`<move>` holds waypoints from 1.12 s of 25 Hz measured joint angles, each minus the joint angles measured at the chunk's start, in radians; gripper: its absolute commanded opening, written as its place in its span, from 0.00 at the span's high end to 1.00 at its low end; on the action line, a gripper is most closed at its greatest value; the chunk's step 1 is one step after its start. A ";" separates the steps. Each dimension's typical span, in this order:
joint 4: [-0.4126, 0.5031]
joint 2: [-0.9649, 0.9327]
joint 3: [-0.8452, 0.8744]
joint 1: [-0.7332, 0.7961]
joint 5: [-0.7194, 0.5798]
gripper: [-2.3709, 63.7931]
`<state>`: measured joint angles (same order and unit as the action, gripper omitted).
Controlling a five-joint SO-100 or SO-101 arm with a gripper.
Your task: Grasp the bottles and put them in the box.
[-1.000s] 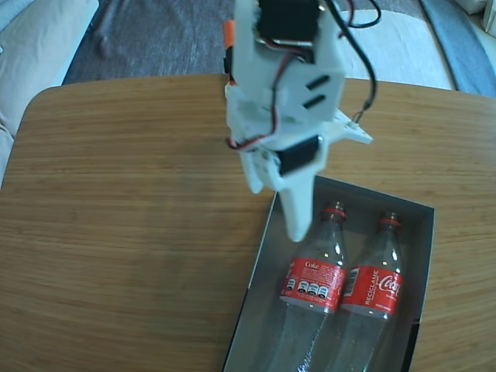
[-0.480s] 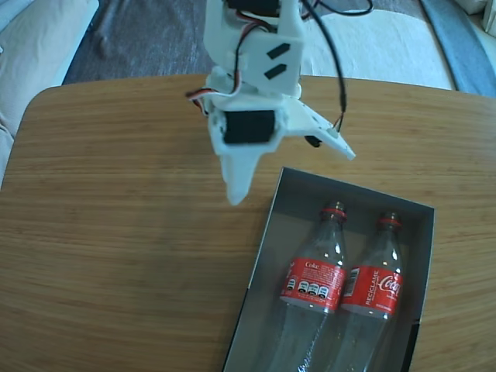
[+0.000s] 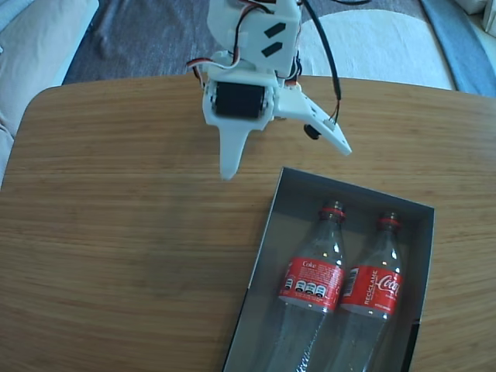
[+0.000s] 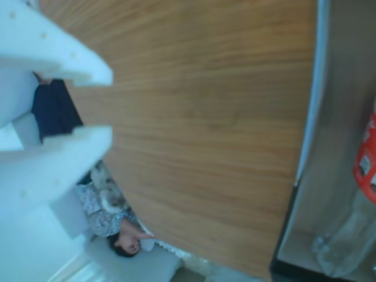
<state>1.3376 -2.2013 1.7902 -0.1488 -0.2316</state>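
I see the claw (image 3: 285,164) has moved clear of the box (image 3: 273,225) and swung back toward the far side of the table (image 3: 124,232); a second ago its long finger hung over the box's left wall beside the left bottle's neck, and now it hovers above bare wood, up and left of the box's far left corner in the fixed view. Its fingers (image 3: 231,151) are nearly closed and carry nothing. The wrist view agrees: two white fingers (image 4: 64,59) with a gap between them, wood below, and the box edge (image 4: 305,135) off to the right.

Both bottles (image 3: 314,285) lie side by side inside the box, necks toward the far wall, labels up, the left one touching or just beside the right one (image 3: 373,288). Neither has shifted during the retreat.

I judge the task is essentially done: no bottle remains on the table, and the arm seems to be heading home.
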 measured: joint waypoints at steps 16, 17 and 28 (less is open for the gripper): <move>-0.066 -0.308 0.362 0.017 0.012 0.97; -0.086 -0.337 0.383 0.011 0.012 0.97; -0.120 -0.535 0.560 -0.034 0.199 0.97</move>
<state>1.2180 -2.7366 2.3501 -0.1825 -0.0322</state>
